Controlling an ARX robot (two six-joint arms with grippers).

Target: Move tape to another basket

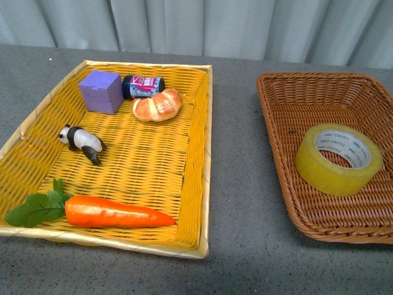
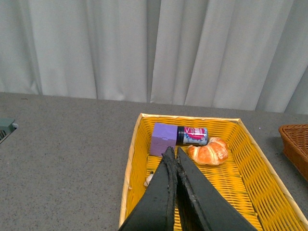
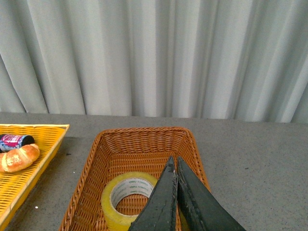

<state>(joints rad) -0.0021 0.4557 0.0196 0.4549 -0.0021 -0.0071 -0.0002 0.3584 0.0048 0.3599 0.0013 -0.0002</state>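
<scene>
The tape (image 1: 339,158), a wide yellowish roll with a white printed core, lies inside the brown wicker basket (image 1: 288,104) on the right; it also shows in the right wrist view (image 3: 126,197) within the basket (image 3: 96,159). My right gripper (image 3: 173,161) is shut and empty, held up off the table, back on the near side of the brown basket. My left gripper (image 2: 173,151) is shut and empty, held up off the table, back on the near side of the yellow tray basket (image 2: 132,159). Neither arm shows in the front view.
The yellow tray basket (image 1: 199,153) on the left holds a purple cube (image 1: 100,91), a small can (image 1: 143,85), a croissant (image 1: 157,104), a panda figure (image 1: 81,141) and a carrot (image 1: 113,212). Grey tabletop (image 1: 236,184) lies between the baskets; a curtain hangs behind.
</scene>
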